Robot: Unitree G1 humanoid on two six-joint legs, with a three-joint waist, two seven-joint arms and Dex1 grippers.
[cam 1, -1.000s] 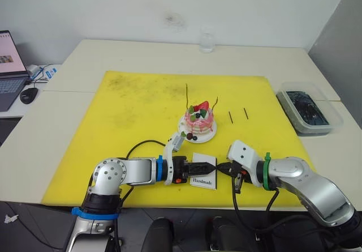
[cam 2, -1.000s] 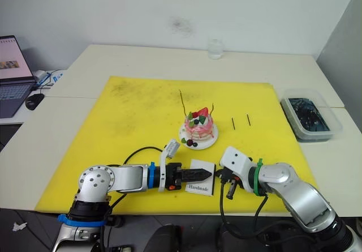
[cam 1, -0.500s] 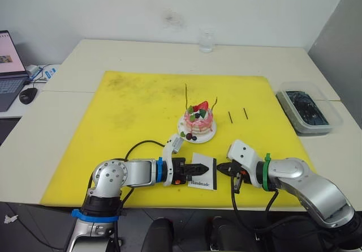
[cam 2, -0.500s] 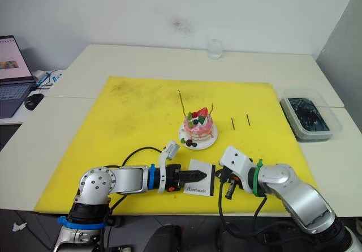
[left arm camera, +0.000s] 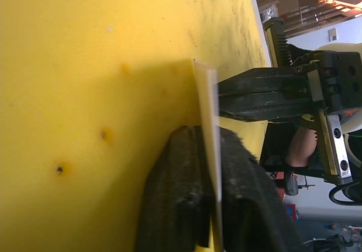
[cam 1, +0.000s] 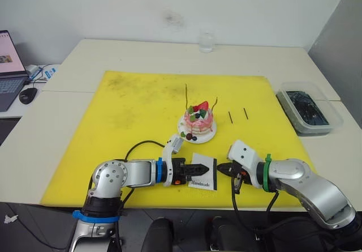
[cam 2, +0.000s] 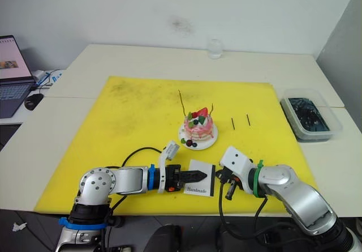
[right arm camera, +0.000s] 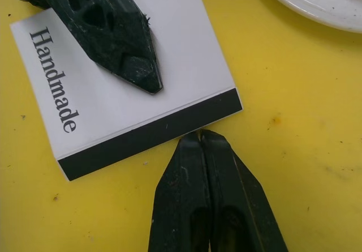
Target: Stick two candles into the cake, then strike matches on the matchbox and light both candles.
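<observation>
Both arms lie low and nearly flat over the near edge of the yellow mat (cam 1: 136, 110), forearms pointing inward toward each other. The left gripper (cam 1: 199, 169) reaches rightward and pinches the matchbox (cam 1: 202, 173) between its two black fingers, one above and one beneath the flat white box, which sits at the near middle of the mat with "Handmade" printed along its near edge. The right gripper (cam 1: 222, 169) points leftward with its fingers pressed together, empty, their tips touching the dark right edge of the matchbox. Just beyond the matchbox stands the cake (cam 1: 198, 122) on its white plate (cam 1: 190, 136), with the two candles (cam 1: 186, 95) standing up from it. The two matches (cam 1: 230, 116) lie side by side on the mat just right of the cake. A clear plastic tub (cam 1: 310, 107) sits on the table off the mat's right edge, a glass (cam 1: 207, 42) stands at the far side, and a laptop (cam 1: 10, 71) is at far left.
</observation>
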